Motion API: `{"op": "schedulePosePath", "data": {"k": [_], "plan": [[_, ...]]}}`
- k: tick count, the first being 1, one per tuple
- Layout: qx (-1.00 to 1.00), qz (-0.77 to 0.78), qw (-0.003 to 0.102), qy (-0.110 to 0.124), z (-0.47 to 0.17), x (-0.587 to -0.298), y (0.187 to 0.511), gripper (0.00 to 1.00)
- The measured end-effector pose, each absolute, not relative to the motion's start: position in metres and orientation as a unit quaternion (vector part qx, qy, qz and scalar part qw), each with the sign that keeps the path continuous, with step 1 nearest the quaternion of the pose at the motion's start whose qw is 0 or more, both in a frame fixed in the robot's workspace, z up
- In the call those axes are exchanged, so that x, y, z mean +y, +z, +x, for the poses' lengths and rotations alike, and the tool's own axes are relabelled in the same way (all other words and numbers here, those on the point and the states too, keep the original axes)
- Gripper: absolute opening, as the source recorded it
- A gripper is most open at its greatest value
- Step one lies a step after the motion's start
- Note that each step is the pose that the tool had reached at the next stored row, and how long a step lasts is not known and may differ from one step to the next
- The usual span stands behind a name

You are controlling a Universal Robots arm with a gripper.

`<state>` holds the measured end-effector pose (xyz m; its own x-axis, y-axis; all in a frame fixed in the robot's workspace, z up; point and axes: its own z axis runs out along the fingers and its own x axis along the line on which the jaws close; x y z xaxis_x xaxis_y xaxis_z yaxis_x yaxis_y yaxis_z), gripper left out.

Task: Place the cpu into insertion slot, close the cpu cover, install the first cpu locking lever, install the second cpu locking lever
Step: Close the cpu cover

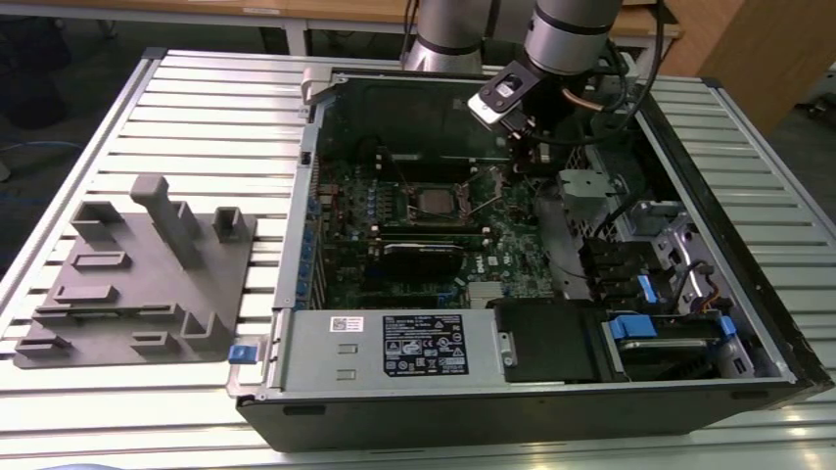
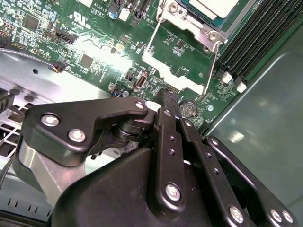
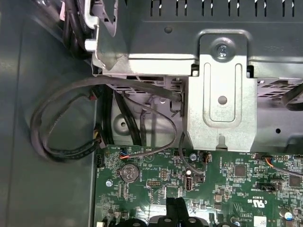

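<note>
The cpu [image 1: 432, 202] lies flat in the insertion slot [image 1: 406, 189] near the middle of the green board, its pale face [image 2: 213, 5] showing at the edge of the second wrist view. The cpu cover [image 2: 173, 74] appears swung open on the slot's side toward the exterior view's right, with thin wire levers [image 2: 151, 38] beside it. My gripper [image 1: 526, 147] hangs over the board to the exterior view's right of the slot, apart from it. Its black fingers are shut with nothing between them, in both wrist views [image 2: 165, 98] [image 3: 174, 208].
The open computer case [image 1: 294, 196] lies on a slatted metal table [image 1: 209, 108]. A grey fixture block [image 1: 137, 269] stands to the exterior view's left. A black card [image 1: 418, 253], a labelled power supply [image 1: 425, 348] and a drive cage [image 1: 653, 323] fill the near side. Cables [image 3: 61, 132] and a bracket [image 3: 218, 94] border the board.
</note>
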<state>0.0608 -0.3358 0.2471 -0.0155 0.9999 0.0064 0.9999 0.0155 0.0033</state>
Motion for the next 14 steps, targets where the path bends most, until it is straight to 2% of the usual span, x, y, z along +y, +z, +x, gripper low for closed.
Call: {"op": "schedulePosePath", "data": {"k": [14], "plan": [[-0.713,-0.702,0.001,-0.003,0.061,-0.336,0.236,0.11]]}}
